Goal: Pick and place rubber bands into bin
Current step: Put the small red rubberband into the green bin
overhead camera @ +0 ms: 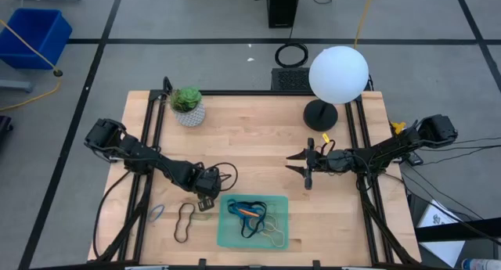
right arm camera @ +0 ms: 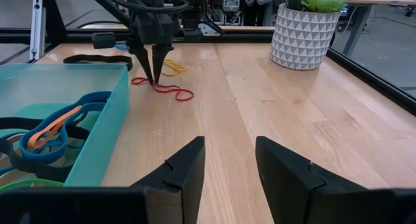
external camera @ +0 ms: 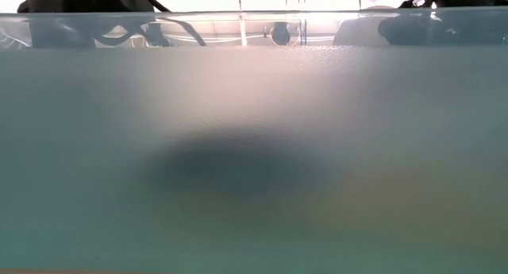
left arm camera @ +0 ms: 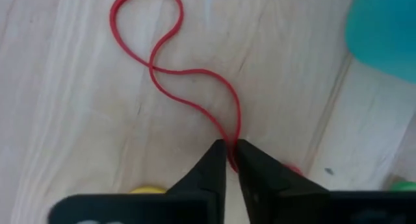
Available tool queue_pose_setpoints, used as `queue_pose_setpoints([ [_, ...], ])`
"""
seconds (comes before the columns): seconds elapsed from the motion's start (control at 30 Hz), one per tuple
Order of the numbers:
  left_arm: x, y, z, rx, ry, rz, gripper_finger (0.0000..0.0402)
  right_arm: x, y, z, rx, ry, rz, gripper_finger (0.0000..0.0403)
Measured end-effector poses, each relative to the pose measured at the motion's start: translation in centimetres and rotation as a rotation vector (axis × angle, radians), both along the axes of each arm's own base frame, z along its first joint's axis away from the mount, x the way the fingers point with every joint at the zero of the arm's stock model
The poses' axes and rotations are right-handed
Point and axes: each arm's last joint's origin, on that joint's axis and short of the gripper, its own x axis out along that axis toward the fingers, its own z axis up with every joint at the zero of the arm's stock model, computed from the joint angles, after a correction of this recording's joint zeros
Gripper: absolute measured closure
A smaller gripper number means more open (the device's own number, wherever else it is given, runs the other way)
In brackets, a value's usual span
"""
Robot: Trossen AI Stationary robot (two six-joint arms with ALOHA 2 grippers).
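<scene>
A red rubber band lies on the wooden table just left of the green bin. My left gripper points down partway along the band and is shut on it; it also shows in the right wrist view. The bin holds blue, orange, black and tan bands. A black band and a pale band lie on the table left of the bin. A yellow band lies behind the left gripper. My right gripper is open and empty above the table's middle right. My left gripper pinches the red band partway along the loop, both strands between the two fingertips. The fingers come from above, pointing down, tips at the table. The rest of the band lies slack and flat on the wood.
A potted plant stands at the back left and a white globe lamp at the back right. The low view is filled by the bin's translucent wall. Bare wood lies between the two grippers.
</scene>
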Motion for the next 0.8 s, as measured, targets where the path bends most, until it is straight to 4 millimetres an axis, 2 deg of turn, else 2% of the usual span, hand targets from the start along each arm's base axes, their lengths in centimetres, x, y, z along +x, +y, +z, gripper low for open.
queue_pose_setpoints([
  [0.1, 0.0, 0.0, 0.0, -0.013, 0.005, -0.005, 0.0393, 0.0, 0.0, 0.0, 0.000, 0.000, 0.000, 0.0271],
  [0.3, -0.1, 0.0, 0.0, -0.021, 0.012, -0.033, 0.0396, 0.0, 0.0, 0.0, 0.000, 0.001, 0.000, 0.0271],
  [0.43, -0.2, 0.0, 0.8, -0.035, -0.013, -0.036, 0.0397, 0.0, 0.0, 0.0, 0.000, 0.001, 0.000, 0.0271],
  [0.57, -1.0, 0.1, 2.2, -0.076, -0.035, -0.047, 0.0398, 0.0, 0.0, 0.0, -0.001, 0.003, 0.000, 0.0271],
  [0.8, -1.7, 0.4, 5.6, -0.103, -0.183, -0.072, 0.0399, 0.0, 0.0, -0.1, -0.001, 0.004, 0.001, 0.0271],
])
